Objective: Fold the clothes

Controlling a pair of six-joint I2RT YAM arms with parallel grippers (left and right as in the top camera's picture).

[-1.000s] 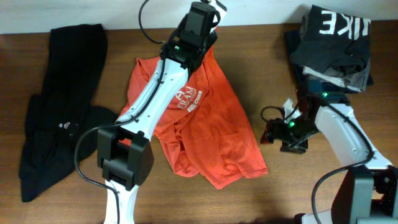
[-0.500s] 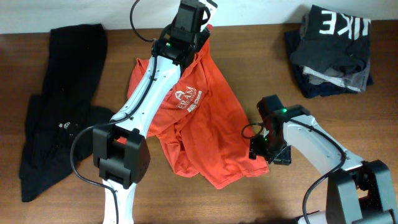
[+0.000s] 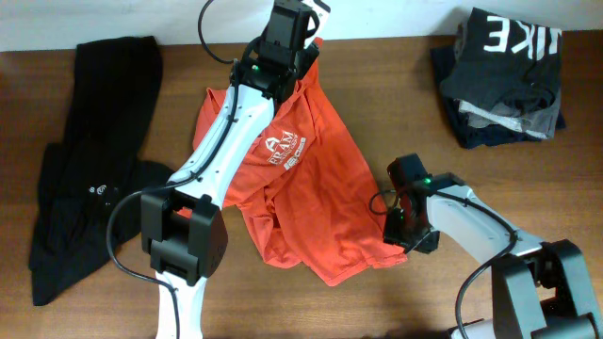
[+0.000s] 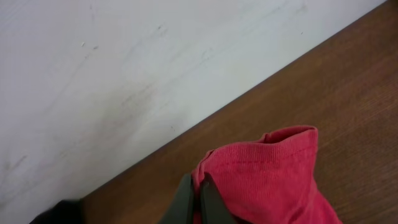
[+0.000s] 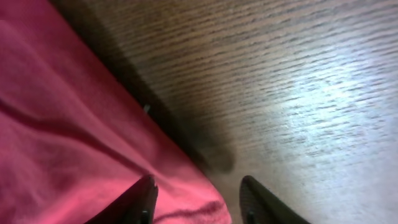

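The red-orange T-shirt (image 3: 311, 179) with white chest lettering lies crumpled on the wooden table's middle. My left gripper (image 3: 300, 36) is at the shirt's far top edge near the wall. In the left wrist view its jaws (image 4: 194, 196) are shut on a hemmed edge of the shirt (image 4: 273, 180). My right gripper (image 3: 403, 231) is at the shirt's right lower edge. In the right wrist view its fingers (image 5: 198, 194) are open and straddle the shirt's hem (image 5: 81, 143), one finger over cloth, one over bare wood.
A long black garment (image 3: 89, 160) lies at the left. A dark and grey folded stack (image 3: 504, 80) topped by white block letters sits at the back right. A white wall (image 4: 124, 68) borders the table's far edge.
My right arm swung left from beside the folded stack to the shirt's right edge and settled lower. My left gripper shifted slightly to the left, holding the shirt's top edge.
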